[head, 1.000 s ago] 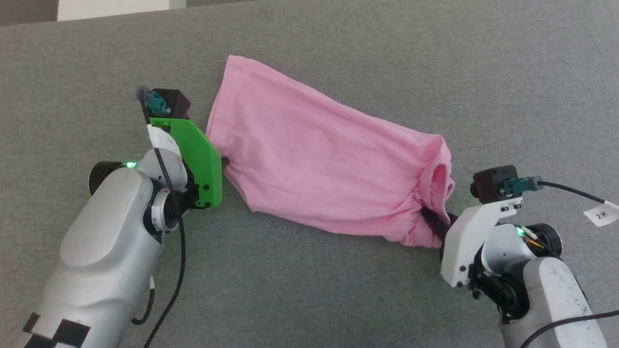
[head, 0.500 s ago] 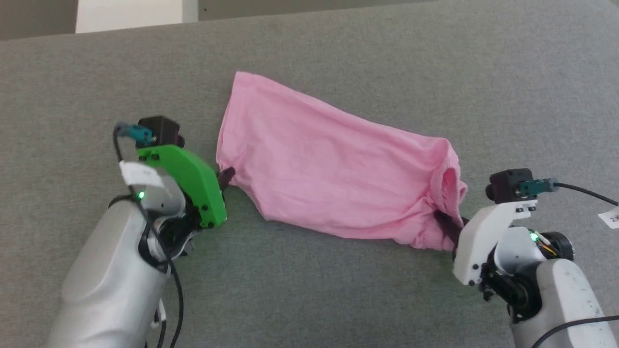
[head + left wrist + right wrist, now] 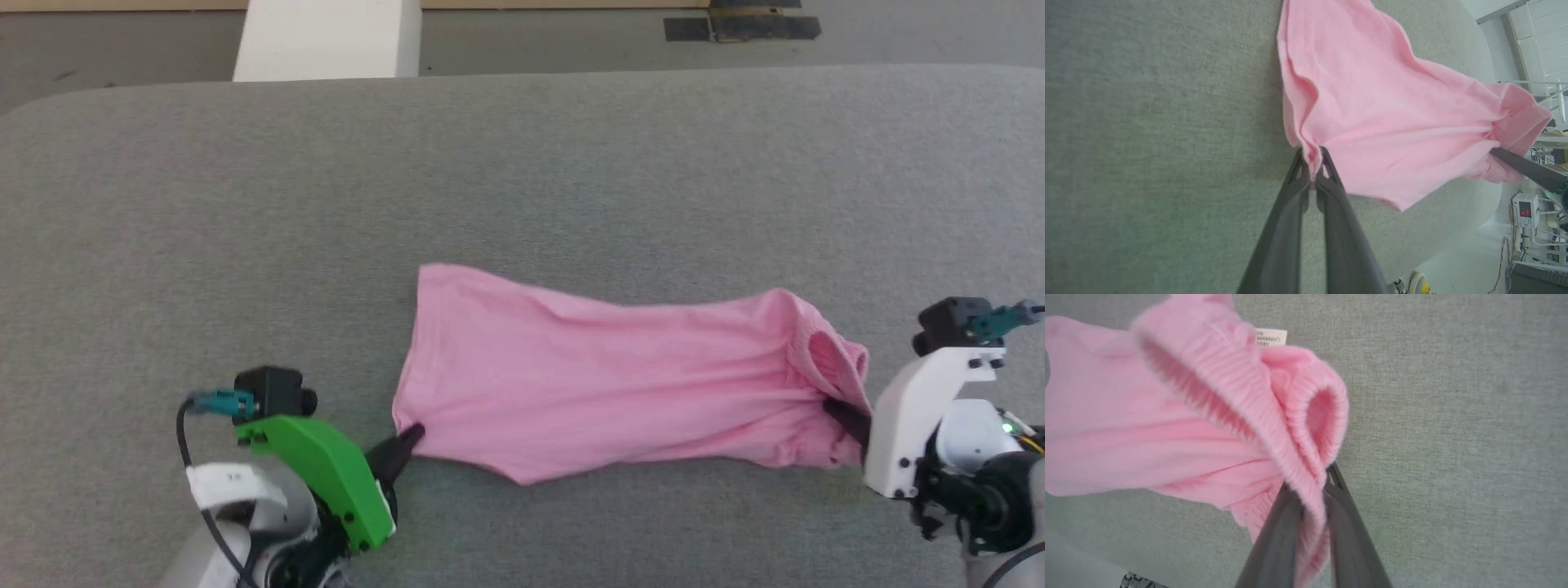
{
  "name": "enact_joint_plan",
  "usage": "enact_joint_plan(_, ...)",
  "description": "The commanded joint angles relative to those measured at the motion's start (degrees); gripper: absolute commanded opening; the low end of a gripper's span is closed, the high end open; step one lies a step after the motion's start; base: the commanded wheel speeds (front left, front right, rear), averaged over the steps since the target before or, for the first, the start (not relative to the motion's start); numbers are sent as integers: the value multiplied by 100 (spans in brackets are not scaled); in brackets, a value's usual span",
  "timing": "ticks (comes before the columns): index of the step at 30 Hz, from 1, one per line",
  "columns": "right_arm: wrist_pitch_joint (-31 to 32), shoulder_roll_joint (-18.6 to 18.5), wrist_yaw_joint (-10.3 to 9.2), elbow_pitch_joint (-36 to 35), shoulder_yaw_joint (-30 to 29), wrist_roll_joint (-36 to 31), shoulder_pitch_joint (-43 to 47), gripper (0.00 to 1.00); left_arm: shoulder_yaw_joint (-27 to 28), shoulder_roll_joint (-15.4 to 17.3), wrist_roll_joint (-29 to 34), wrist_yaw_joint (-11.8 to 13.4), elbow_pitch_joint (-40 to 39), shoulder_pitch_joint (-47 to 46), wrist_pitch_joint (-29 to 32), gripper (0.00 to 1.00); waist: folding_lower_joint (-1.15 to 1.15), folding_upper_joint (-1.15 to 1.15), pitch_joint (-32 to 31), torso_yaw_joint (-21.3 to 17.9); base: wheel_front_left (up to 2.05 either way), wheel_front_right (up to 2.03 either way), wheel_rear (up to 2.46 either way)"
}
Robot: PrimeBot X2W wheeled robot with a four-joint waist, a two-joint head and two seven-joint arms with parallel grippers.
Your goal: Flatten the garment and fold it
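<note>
The garment point(image 3: 620, 392) lies on the bench point(image 3: 522, 163) with its long axis running left to right between the arms. The left end effector point(image 3: 406, 438) pinches its near-left hem corner. The right end effector point(image 3: 841, 412) pinches the waistband point(image 3: 1290, 428) at the near right. Both arms reach in low from the near side, fingers angled inward.

Tiny print on the white label point(image 3: 1271, 337) of the garment point(image 3: 1147, 428) and red digits on a white box point(image 3: 1524, 209) are unreadable.

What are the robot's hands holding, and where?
Both hold the shorts: left gripper pinches a hem corner, right gripper pinches the gathered waistband.
</note>
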Motion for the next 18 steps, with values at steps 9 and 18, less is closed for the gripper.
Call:
enact_joint_plan(9,1711,-132,-11,-50,-450,116,-81,0,-167,-15,-69,200,-403,513,154,0,0,0,-181,427,0,0,0)
enact_joint_plan(18,993,44,-11,-280,-372,-258,155,100,-222,-120,49,259,-192,425,0,100,0,0,-256,455,0,0,0)
